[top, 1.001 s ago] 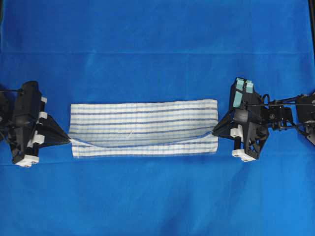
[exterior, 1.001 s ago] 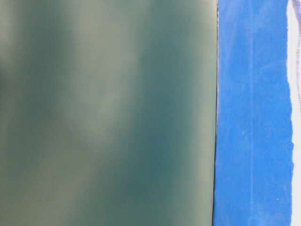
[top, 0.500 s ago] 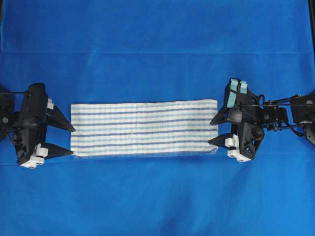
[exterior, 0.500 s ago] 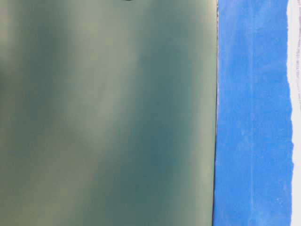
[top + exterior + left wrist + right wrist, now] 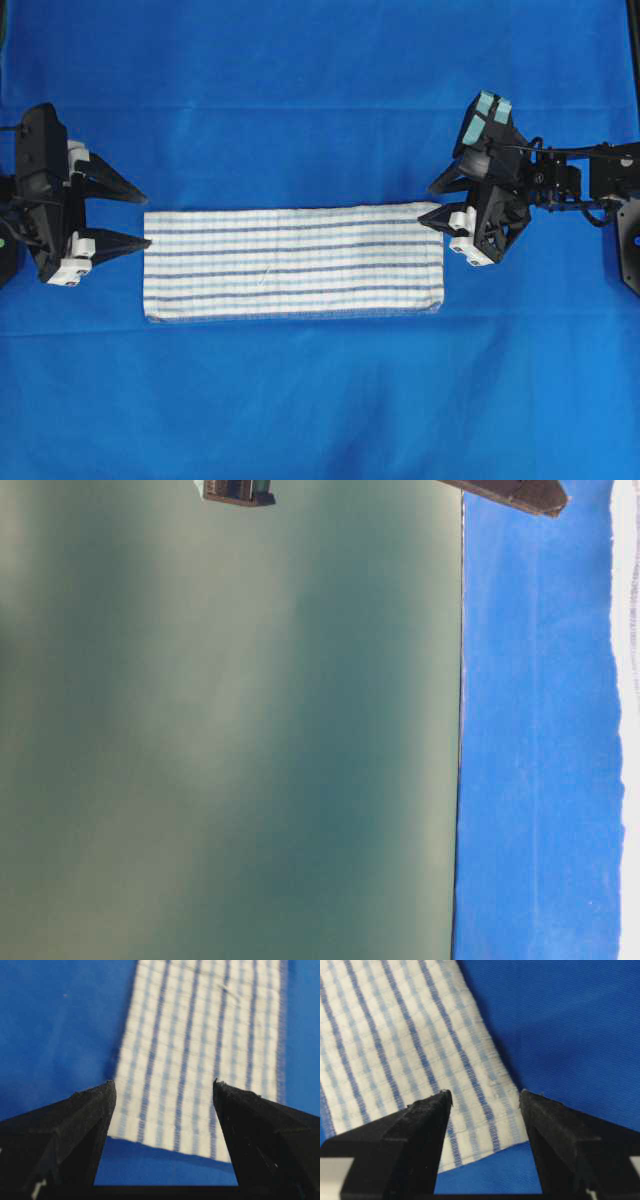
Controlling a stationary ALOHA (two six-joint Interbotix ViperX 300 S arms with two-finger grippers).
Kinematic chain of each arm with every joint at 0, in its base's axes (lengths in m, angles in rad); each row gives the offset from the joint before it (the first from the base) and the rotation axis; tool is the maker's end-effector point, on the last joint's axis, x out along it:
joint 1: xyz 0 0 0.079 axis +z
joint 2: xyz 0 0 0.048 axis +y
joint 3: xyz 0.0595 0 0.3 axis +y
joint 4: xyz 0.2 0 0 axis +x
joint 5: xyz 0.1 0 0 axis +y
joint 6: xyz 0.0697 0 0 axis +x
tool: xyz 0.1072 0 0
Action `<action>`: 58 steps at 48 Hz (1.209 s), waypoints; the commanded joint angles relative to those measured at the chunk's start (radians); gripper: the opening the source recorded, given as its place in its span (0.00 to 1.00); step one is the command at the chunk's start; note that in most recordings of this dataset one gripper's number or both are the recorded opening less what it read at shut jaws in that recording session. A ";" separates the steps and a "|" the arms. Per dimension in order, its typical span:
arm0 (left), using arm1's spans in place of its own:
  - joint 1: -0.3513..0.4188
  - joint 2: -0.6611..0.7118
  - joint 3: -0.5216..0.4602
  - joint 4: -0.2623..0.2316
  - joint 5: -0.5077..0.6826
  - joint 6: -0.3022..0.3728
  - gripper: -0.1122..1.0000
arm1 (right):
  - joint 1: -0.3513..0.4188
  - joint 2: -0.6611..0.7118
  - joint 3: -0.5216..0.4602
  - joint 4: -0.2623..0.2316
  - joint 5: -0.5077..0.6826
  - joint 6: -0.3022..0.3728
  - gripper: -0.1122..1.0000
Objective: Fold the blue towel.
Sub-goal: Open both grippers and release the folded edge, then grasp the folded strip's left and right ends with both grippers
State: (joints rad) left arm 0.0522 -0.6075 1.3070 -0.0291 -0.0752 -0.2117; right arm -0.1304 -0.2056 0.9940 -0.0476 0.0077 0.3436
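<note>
In the overhead exterior view the blue-striped white towel (image 5: 293, 263) lies flat on the blue-covered worktop (image 5: 320, 100) as a long folded strip, its stripes running from side to side. The left gripper (image 5: 135, 217) sits just off the towel's left short edge, by the far corner, with its jaws spread apart and nothing between them. The right gripper (image 5: 432, 205) is at the opposite end, by the far right corner, its jaws likewise parted and empty; its lower fingertip is over the towel's corner.

The table-level exterior view is mostly a blurred grey-green surface with a blue band at the right; two dark parts poke in at the top edge, and the towel cannot be made out.

The left wrist view shows the towel's short end just beyond and between the gripper's parted fingers (image 5: 80, 1120).

The right wrist view shows a towel corner between that gripper's parted fingers (image 5: 415, 1125).
</note>
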 commanded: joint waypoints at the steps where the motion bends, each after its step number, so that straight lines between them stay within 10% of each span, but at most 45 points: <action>1: 0.005 0.020 -0.011 0.002 -0.014 0.002 0.73 | -0.009 -0.009 -0.008 -0.008 -0.006 -0.002 0.65; 38: 0.069 0.430 -0.051 -0.002 -0.164 -0.015 0.70 | -0.038 0.187 -0.023 -0.008 -0.021 0.000 0.64; 53: 0.031 0.431 -0.084 0.000 -0.077 -0.021 0.12 | -0.037 0.175 -0.011 -0.009 -0.020 -0.005 0.13; 58: 0.031 0.426 -0.089 0.000 -0.055 -0.018 0.12 | -0.037 0.166 -0.003 -0.009 -0.023 -0.005 0.13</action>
State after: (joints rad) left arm 0.0920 -0.1733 1.2272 -0.0291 -0.1473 -0.2347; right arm -0.1718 -0.0215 0.9863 -0.0552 -0.0169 0.3405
